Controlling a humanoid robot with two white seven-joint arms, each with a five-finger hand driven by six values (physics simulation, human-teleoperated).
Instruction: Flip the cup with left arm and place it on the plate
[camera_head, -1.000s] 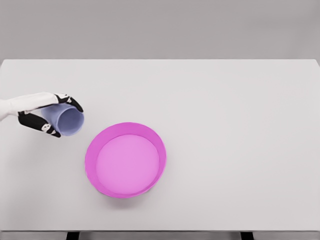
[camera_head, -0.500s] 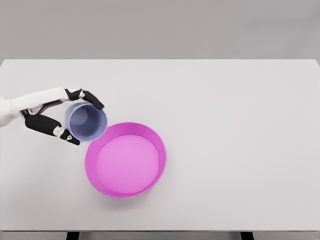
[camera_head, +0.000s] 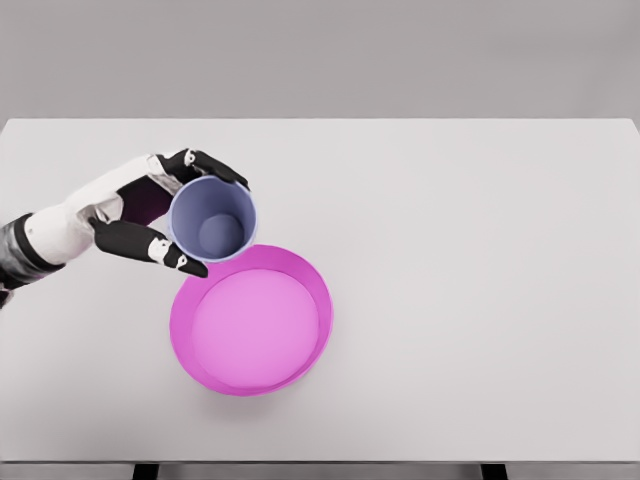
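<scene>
Left hand (camera_head: 140, 215) is gripping the cup (camera_head: 211, 220) from the side, fingers (camera_head: 205, 162) wrapping round the far wall and thumb pinching the near wall, so the hold is on the barrel, not the rim. Cup is hanging in the air, mouth facing up toward the head camera, overlapping the upper-left rim of the plate (camera_head: 322, 300) in this view, not yet over its centre. Main risk as I'm reading it: lowering from here is landing the base on the raised pink rim instead of the flat floor, and the cup is tipping off onto the surface (camera_head: 480, 260). Second risk: the cup is looking slightly tilted, so releasing before it is sitting level is letting it roll. Third: the thumb is sitting low beside the rim and could be nudging the plate on descent. Height above the plate is not readable from one view. Cup is showing empty, bottom visible; plate is holding nothing either. Right arm is not showing.
</scene>
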